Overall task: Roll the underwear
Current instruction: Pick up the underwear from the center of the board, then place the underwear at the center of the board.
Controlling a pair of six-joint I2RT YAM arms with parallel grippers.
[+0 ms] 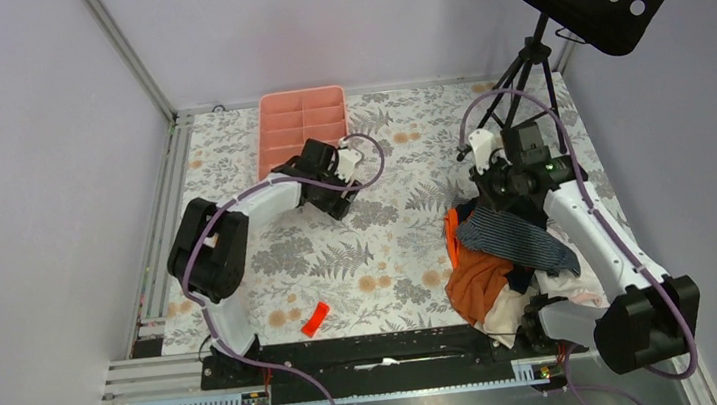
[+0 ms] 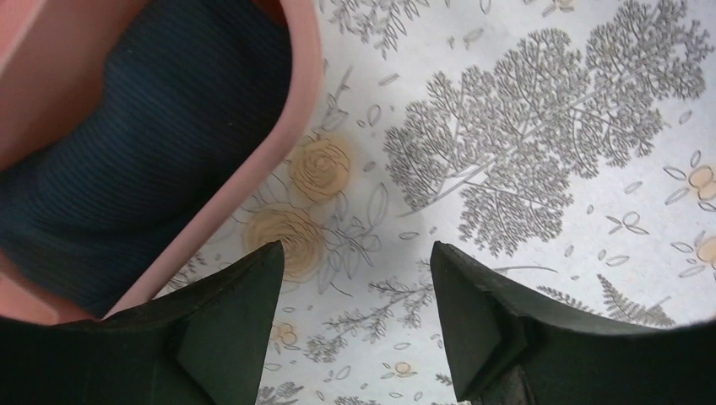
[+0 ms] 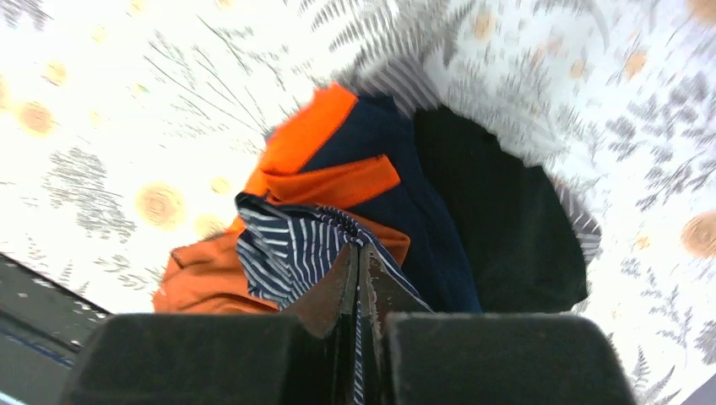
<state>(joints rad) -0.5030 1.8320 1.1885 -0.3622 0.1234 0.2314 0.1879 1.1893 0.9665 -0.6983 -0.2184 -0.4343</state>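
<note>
Patterned tablecloth [image 1: 390, 249], printed with leaves and flowers, is spread over the whole work surface.

The fingers of the right gripper [image 3: 359, 253] are pressed together, and a fold of the striped underwear [image 3: 287, 249] is pinched between their tips. The pinch is taken at the edge of the cloth, presumably so that this one piece can be lifted clear of the heap of clothes [image 1: 504, 288] on the right side of the table. The underwear lies on top of that heap, draped over an orange garment [image 3: 317, 139] and touching dark pieces beside it. It is judged that this piece has not been rolled yet: the piece must first be drawn out and laid flat on open tablecloth.

The fingers of the left gripper [image 2: 355, 261] are held well apart and nothing is between them. They are hung over bare tablecloth, just beside the rim of a pink tray [image 2: 300, 110] at the far side of the table. A dark blue ribbed cloth [image 2: 143, 169] is seen bunched inside the nearest compartment. It is taken to be a finished roll, which would explain why this arm is parked there with its fingers spread.
</note>
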